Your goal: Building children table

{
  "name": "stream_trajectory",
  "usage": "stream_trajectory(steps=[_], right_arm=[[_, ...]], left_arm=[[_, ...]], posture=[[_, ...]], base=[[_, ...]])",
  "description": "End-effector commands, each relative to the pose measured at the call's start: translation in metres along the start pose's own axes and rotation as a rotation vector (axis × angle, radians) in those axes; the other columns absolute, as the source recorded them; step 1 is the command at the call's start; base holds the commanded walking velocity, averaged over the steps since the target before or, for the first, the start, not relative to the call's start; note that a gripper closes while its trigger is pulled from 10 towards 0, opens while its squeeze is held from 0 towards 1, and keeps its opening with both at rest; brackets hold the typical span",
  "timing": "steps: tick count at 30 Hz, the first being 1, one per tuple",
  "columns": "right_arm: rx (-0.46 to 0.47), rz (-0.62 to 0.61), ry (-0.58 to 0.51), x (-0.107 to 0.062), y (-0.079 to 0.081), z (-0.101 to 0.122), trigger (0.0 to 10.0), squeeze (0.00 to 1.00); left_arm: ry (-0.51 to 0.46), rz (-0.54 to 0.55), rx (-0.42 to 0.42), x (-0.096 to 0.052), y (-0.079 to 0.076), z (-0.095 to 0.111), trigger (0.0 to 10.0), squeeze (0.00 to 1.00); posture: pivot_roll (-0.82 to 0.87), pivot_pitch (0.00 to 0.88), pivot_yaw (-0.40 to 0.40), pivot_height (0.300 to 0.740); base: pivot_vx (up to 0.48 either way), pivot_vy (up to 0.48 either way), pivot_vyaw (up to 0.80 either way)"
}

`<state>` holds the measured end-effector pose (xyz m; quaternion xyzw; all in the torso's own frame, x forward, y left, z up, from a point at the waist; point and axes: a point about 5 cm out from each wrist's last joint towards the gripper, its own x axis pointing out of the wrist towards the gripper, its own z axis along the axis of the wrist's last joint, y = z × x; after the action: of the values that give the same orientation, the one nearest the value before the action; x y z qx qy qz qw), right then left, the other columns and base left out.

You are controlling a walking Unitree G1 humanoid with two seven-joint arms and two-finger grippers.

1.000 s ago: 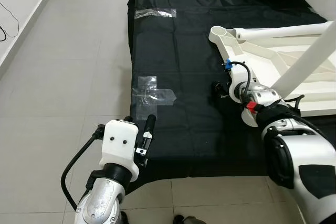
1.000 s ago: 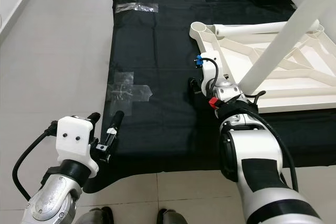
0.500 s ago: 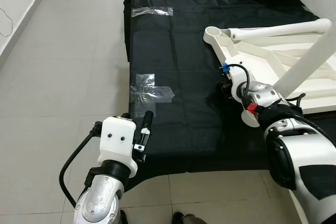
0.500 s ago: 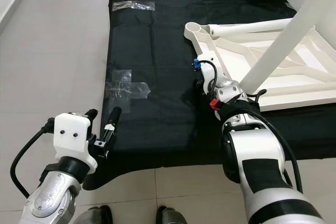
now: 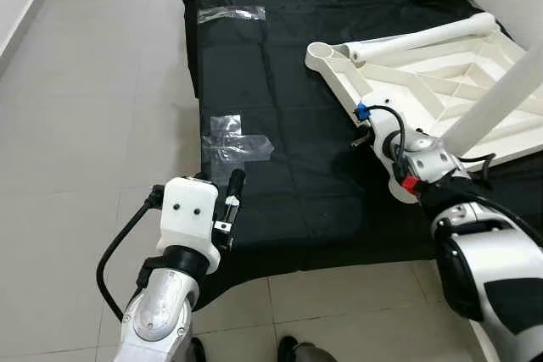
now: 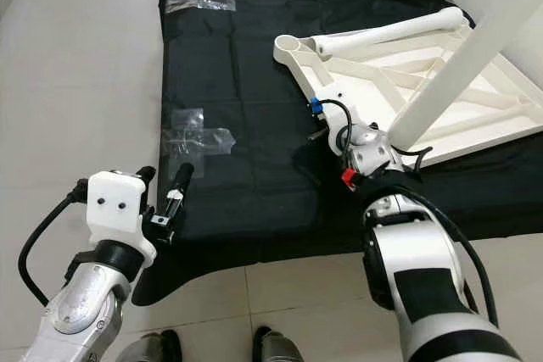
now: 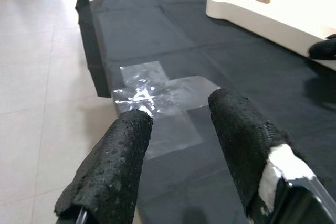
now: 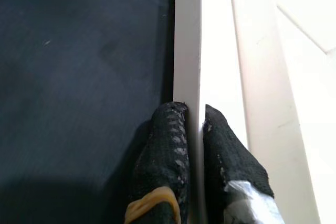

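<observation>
At the near left corner of the black sheet (image 5: 280, 91) spread over a table top (image 5: 93, 99), the left gripper (image 5: 231, 203) hangs just above the sheet's edge, its fingers (image 7: 113, 166) spread apart with nothing between them. Straight ahead of those fingers lies a cross of clear tape (image 5: 233, 140) stuck to the sheet, and a second strip of tape (image 5: 229, 14) sits near the far left corner. This arm is well apart from the work.

Moving rightward, the upturned white children's table (image 5: 441, 91) lies on the right half of the sheet, ribbed underside facing up. A round leg socket (image 5: 322, 51) marks its far left corner, one white table leg (image 5: 424, 36) lies along its far edge, and another leg (image 5: 501, 95) slants up toward the right.

The right gripper (image 5: 366, 131) is at the table's left rim (image 8: 188, 40), part-way along from the socket corner toward the robot. Its fingers (image 8: 168, 145) pinch that thin rim, one on the outer face over the sheet, the other inside the frame. The rim's long axis runs straight away from the fingertips, toward the socket. I'd judge any coming shift or turn of the frame belongs to the right arm alone, pulling or swinging along that edge; a slip off the narrow lip seems the main risk.
</observation>
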<state>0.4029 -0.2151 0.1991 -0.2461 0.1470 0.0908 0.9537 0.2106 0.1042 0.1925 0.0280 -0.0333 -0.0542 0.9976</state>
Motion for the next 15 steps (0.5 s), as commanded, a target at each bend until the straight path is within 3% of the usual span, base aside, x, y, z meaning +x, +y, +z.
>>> stream_trajectory(steps=[1, 3, 4, 7, 9, 13, 14, 15], right_arm=[[-0.042, 0.901, -0.049, -0.02, 0.044, -0.003, 0.0, 0.0], [-0.092, 1.052, -0.038, -0.038, 0.035, -0.017, 0.0, 0.0], [-0.092, 1.052, -0.038, -0.038, 0.035, -0.017, 0.0, 0.0], [-0.147, 1.233, 0.015, -0.067, 0.02, -0.037, 0.0, 0.0], [-0.215, 1.264, 0.093, -0.081, 0.01, -0.054, 0.0, 0.0], [-0.273, 1.258, 0.147, -0.086, 0.002, -0.062, 0.0, 0.0], [-0.399, 1.23, 0.216, -0.088, -0.009, -0.071, 0.0, 0.0], [-0.399, 1.23, 0.216, -0.088, -0.009, -0.071, 0.0, 0.0]], left_arm=[[0.008, 0.001, 0.008, -0.001, 0.001, -0.003, 10.0, 0.0], [0.0, 0.005, 0.012, 0.001, 0.002, -0.002, 10.0, 0.0], [0.0, 0.005, 0.012, 0.001, 0.002, -0.002, 10.0, 0.0], [-0.01, 0.011, 0.019, 0.004, 0.005, -0.001, 10.0, 0.0], [-0.012, 0.013, 0.024, 0.005, 0.006, -0.001, 10.0, 0.0], [-0.013, 0.014, 0.026, 0.005, 0.007, -0.002, 10.0, 0.0], [-0.018, 0.008, 0.03, 0.006, 0.006, -0.001, 10.0, 0.0], [-0.018, 0.008, 0.03, 0.006, 0.006, -0.001, 10.0, 0.0]], posture=[[0.07, 0.25, -0.085, 0.74], [0.07, 0.245, -0.084, 0.74], [0.07, 0.245, -0.084, 0.74], [0.07, 0.237, -0.085, 0.74], [0.07, 0.231, -0.08, 0.74], [0.07, 0.229, -0.078, 0.74], [0.07, 0.223, -0.075, 0.74], [0.07, 0.223, -0.075, 0.74]], base=[[0.0, 0.0, 0.0], [0.0, 0.0, 0.0], [0.0, 0.0, 0.0], [0.0, 0.0, 0.0], [0.0, 0.0, 0.0], [0.0, 0.0, 0.0], [0.0, 0.0, 0.0], [0.0, 0.0, 0.0]])
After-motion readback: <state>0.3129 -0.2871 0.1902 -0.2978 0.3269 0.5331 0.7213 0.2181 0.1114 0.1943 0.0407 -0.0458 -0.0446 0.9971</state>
